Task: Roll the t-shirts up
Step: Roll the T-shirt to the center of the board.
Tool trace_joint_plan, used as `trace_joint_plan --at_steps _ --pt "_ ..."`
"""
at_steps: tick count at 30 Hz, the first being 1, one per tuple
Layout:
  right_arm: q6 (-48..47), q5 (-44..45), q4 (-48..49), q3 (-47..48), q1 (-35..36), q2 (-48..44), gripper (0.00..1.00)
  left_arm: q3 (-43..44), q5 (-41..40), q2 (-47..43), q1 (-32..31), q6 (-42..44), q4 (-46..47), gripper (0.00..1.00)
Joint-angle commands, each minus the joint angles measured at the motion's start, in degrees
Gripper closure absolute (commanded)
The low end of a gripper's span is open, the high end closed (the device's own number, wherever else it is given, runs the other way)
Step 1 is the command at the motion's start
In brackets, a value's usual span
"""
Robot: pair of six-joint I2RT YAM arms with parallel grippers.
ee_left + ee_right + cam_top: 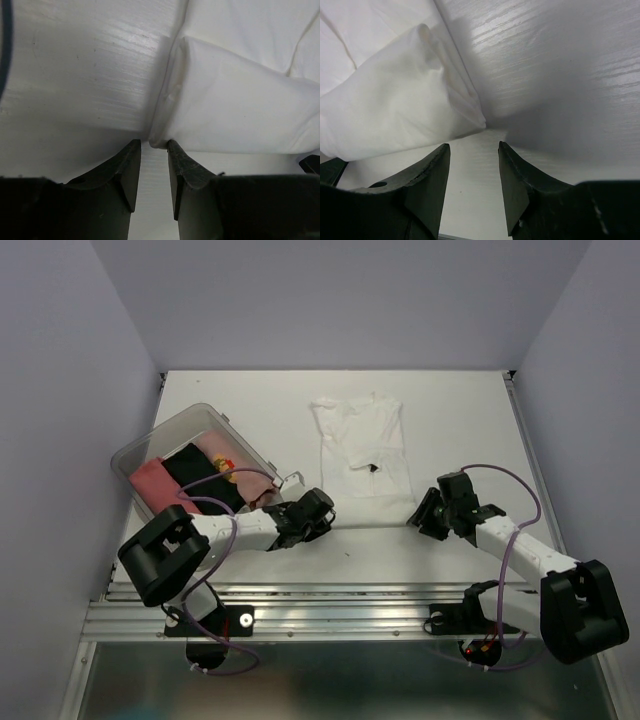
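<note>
Step in hand: seizing 2 near corners of white t-shirt [362, 445]. Both left gripper [154, 149] and right gripper [474, 150] stand spread, pinching nothing; each must close onto its corner.

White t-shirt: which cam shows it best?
Top external. It shows the whole white t-shirt lying flat on the table, small dark label included. Left wrist gives only one near corner of it, close up. Right wrist gives only the other near corner.
</note>
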Motion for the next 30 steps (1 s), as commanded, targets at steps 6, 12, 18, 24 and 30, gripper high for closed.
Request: trace_joint_plan --at_steps 6,12,18,24,30 --pt "-0.2 1.1 -1.2 0.7 -0.5 -2.1 0.5 2.6 -2.3 2.2 0.2 -0.8 -0.3 0.71" --pt "-0.3 1.4 -1.8 1.2 -0.5 -2.5 0.5 2.6 -2.8 2.1 0.1 -0.7 -0.3 0.64" --pt "-0.3 1.5 -2.0 1.0 -0.5 -2.5 0.51 2.7 -3.2 2.9 0.2 -0.2 1.2 0.64" --pt "-0.4 2.2 -1.6 0.6 -0.5 -1.6 0.53 3.4 -3.3 3.6 0.2 0.1 1.0 1.0" --pt "-0.9 2.9 -0.2 2.5 -0.5 -0.7 0.55 3.4 -3.2 3.5 0.1 0.1 0.7 1.0"
